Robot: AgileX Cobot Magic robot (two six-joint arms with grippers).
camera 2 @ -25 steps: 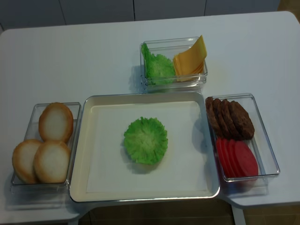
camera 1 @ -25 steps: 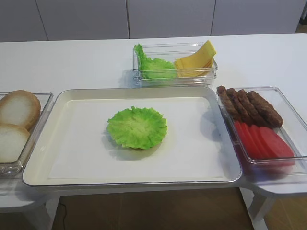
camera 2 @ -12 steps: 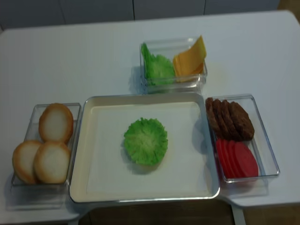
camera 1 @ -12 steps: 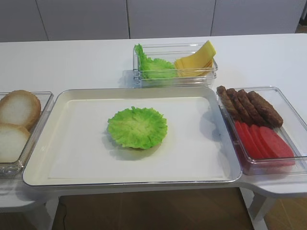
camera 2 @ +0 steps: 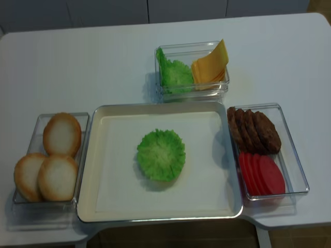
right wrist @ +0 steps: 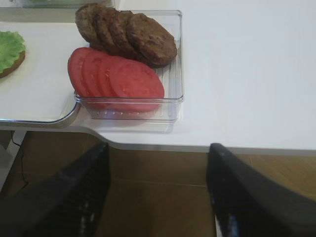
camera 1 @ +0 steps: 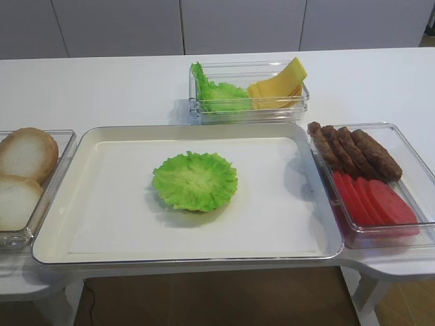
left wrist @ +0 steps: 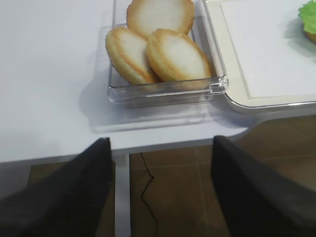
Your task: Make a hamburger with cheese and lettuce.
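Note:
A green frilly lettuce leaf (camera 1: pixel 195 180) (camera 2: pixel 161 154) lies in the middle of the cream tray (camera 1: pixel 109 224) (camera 2: pixel 108 196), covering the hamburger bun; a brown bun edge shows under the leaf in the right wrist view (right wrist: pixel 10 63). Yellow-orange cheese slices (camera 1: pixel 277 85) (camera 2: pixel 210 66) stand fanned in the far clear box beside more lettuce (camera 1: pixel 215 95). My right gripper (right wrist: pixel 158 192) is open and empty, above table height just past the table's front edge near the right box. My left gripper (left wrist: pixel 161 190) is open and empty, above table height just past the front edge near the bun box. Neither gripper shows in the exterior views.
Three bun halves (left wrist: pixel 158 44) (camera 2: pixel 51 160) lie in a clear box left of the tray. A clear box (camera 2: pixel 297 170) on the right holds brown patties (right wrist: pixel 126 32) (camera 2: pixel 253 130) and red tomato slices (right wrist: pixel 116 76) (camera 2: pixel 261 174). A table leg (left wrist: pixel 122 195) stands under the left corner.

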